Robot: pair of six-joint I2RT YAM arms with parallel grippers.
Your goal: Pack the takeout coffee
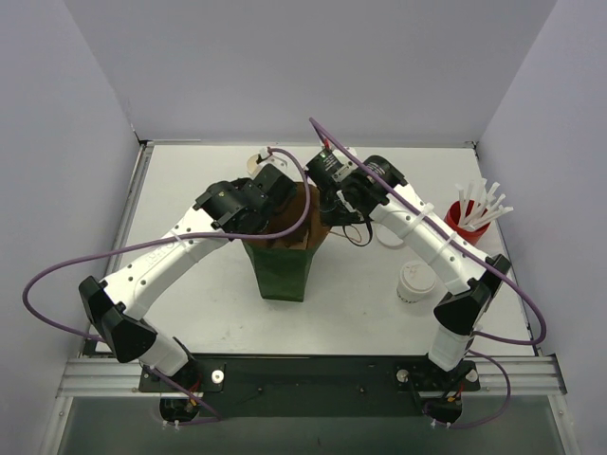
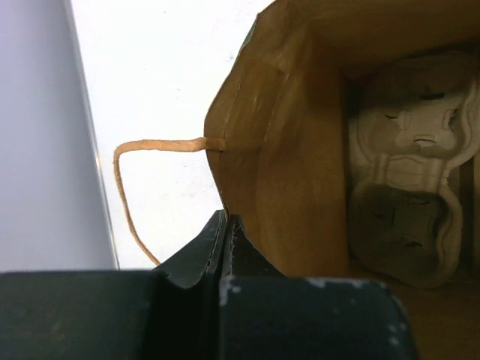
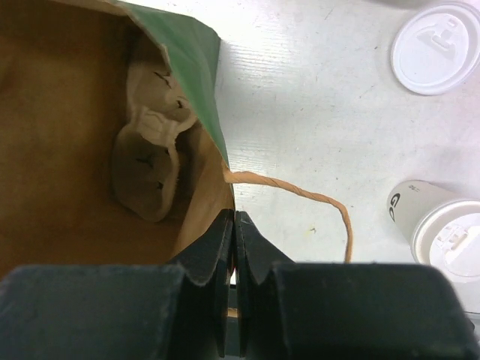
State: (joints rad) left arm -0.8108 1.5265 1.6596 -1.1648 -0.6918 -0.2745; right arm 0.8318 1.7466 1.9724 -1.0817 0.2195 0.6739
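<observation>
Left end effector (image 2: 225, 219) and right end effector (image 3: 234, 215) pinch bag (image 1: 285, 270) rim; white-lidded cup (image 3: 439, 225) upright.

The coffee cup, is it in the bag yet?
Out. The coffee cup stands on the table beside the paper bag; only a cardboard carrier shows inside.

1. The top view looked down from behind the arms over the whole table (image 1: 190, 180).
2. Both wrist views sat close, facing into the paper bag (image 2: 292, 150) from opposite sides, sharing its carrier (image 2: 409, 172).
</observation>
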